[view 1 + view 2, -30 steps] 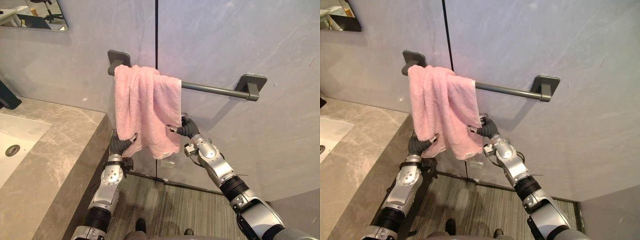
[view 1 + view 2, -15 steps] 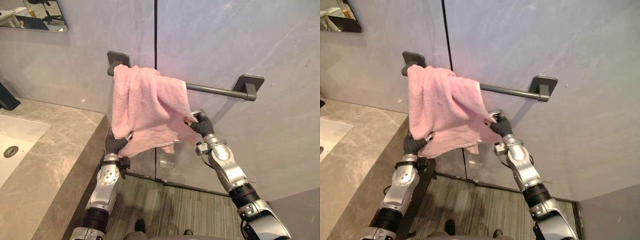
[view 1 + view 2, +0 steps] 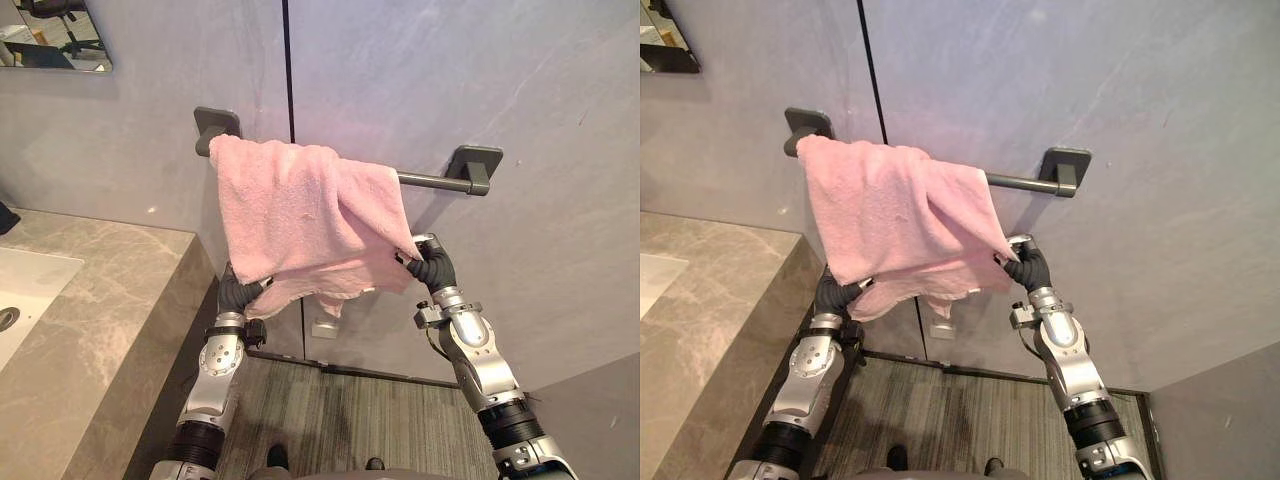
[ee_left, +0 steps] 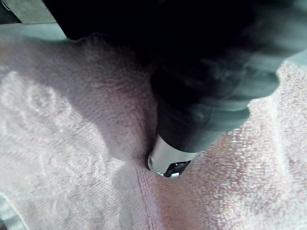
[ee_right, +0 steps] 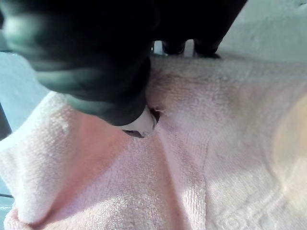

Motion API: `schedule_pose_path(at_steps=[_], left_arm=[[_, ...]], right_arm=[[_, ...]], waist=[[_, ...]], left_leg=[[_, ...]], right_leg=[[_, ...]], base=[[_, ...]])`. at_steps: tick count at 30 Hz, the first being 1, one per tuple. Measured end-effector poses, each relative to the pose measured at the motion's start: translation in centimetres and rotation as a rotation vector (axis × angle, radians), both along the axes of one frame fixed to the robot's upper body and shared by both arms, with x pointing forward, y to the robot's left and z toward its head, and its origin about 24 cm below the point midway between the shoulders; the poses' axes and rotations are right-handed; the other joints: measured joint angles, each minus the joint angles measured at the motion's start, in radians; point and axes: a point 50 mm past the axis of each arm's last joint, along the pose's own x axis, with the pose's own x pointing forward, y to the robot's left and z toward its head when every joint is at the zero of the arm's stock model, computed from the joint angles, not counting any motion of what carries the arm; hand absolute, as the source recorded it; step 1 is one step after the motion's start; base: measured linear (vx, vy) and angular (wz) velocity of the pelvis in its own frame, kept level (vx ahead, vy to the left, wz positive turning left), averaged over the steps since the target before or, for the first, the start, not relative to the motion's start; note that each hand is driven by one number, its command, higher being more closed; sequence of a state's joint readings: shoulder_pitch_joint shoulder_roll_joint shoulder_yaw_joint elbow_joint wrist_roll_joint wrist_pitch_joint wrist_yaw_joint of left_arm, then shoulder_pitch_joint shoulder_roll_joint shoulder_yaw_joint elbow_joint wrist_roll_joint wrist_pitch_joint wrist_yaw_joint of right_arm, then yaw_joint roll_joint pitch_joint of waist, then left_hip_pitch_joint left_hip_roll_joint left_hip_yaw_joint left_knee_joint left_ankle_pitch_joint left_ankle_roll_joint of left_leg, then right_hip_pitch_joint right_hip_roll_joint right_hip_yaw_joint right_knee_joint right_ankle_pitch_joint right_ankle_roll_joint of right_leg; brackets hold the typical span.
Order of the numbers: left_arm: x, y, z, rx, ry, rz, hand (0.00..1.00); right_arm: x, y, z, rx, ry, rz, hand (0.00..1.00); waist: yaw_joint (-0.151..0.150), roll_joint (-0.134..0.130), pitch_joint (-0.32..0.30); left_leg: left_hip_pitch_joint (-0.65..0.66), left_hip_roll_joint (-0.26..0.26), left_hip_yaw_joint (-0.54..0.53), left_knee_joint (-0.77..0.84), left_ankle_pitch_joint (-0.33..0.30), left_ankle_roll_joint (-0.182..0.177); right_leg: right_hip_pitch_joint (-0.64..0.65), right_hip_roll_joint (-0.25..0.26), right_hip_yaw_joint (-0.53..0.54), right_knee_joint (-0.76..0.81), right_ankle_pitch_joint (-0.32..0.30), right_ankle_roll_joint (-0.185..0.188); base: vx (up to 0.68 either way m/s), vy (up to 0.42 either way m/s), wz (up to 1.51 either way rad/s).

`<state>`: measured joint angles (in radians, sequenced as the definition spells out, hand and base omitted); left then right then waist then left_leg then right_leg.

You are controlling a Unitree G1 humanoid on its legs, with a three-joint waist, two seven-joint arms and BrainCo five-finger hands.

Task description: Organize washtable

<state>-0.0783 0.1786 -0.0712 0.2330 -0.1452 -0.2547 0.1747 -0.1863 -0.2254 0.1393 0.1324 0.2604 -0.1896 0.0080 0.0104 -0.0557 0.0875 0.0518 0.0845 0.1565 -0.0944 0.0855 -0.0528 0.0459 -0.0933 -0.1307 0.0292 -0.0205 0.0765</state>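
Observation:
A pink towel (image 3: 300, 215) hangs over the dark grey bar (image 3: 430, 181) on the wall, spread wide across the bar's left and middle. My left hand (image 3: 236, 293) is shut on the towel's lower left corner, close to the counter's end. My right hand (image 3: 432, 268) pinches the lower right corner, held out to the right below the bar's right bracket (image 3: 472, 166). The towel's bottom edge sags between the two hands. In the wrist views, terry cloth (image 4: 72, 158) (image 5: 216, 167) lies folded against each hand's dark cover.
A grey marble counter (image 3: 90, 330) with a white sink (image 3: 25, 290) stands at the left, its end face beside my left arm. A mirror (image 3: 50, 35) hangs at the upper left. A striped floor (image 3: 340, 410) lies below the towel.
My right hand has drawn the towel's right corner to the right, spreading the cloth wider along the bar. The left hand keeps its hold at the left corner. The camera has shifted slightly.

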Motion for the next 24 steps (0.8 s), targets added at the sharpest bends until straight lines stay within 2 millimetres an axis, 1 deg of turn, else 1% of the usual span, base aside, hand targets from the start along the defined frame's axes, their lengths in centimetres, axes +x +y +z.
schedule_pose_path(at_steps=[3,6,13,19,22,24], left_arm=[[0.0,-0.3,-0.1,-0.014,0.000,-0.001,1.00],[0.0,-0.4,-0.1,-0.019,0.001,-0.002,1.00],[0.0,-0.6,-0.3,-0.027,0.008,-0.010,1.00],[-0.1,-1.2,-0.6,-0.053,0.018,-0.021,1.00],[-0.1,-1.1,-0.6,-0.054,0.019,-0.015,1.00],[-0.1,-0.8,-0.8,-0.054,0.028,-0.005,1.00]], right_arm=[[0.0,-0.1,0.0,0.028,0.001,-0.018,1.00],[-0.3,-0.3,-0.6,0.030,0.021,-0.026,1.00],[-0.4,-0.5,-1.8,0.072,0.070,-0.066,1.00],[-0.5,-1.2,-2.0,0.080,0.074,-0.097,1.00],[-0.7,-1.2,-2.2,0.088,0.084,-0.100,1.00],[-0.8,-0.9,-2.8,0.104,0.104,-0.103,1.00]], waist=[[-0.001,0.000,0.000],[-0.002,0.001,0.000],[-0.025,0.007,0.001],[-0.028,0.023,0.002],[-0.034,0.030,0.000],[-0.042,0.033,-0.001]], left_leg=[[0.000,0.000,0.002,0.000,-0.001,-0.001],[0.001,0.000,0.004,0.000,-0.002,-0.002],[0.001,-0.002,0.003,0.000,-0.002,-0.003],[0.000,-0.005,0.003,0.000,-0.002,-0.003],[0.000,-0.005,0.001,0.000,-0.002,-0.003],[0.000,-0.006,-0.002,0.000,-0.002,-0.003]], right_leg=[[0.000,0.001,0.001,-0.001,0.000,0.000],[0.000,0.002,0.003,-0.003,0.000,0.000],[0.001,0.001,0.002,-0.006,0.000,0.000],[0.001,0.002,0.001,-0.006,0.000,0.000],[0.001,0.002,0.000,-0.006,0.000,0.000],[0.005,0.003,-0.004,-0.010,0.001,-0.001]], base=[[0.00,0.000,0.00],[0.00,0.000,0.00],[0.00,0.000,0.00],[0.00,0.000,0.00],[0.00,0.000,0.00],[0.00,0.000,0.04]])
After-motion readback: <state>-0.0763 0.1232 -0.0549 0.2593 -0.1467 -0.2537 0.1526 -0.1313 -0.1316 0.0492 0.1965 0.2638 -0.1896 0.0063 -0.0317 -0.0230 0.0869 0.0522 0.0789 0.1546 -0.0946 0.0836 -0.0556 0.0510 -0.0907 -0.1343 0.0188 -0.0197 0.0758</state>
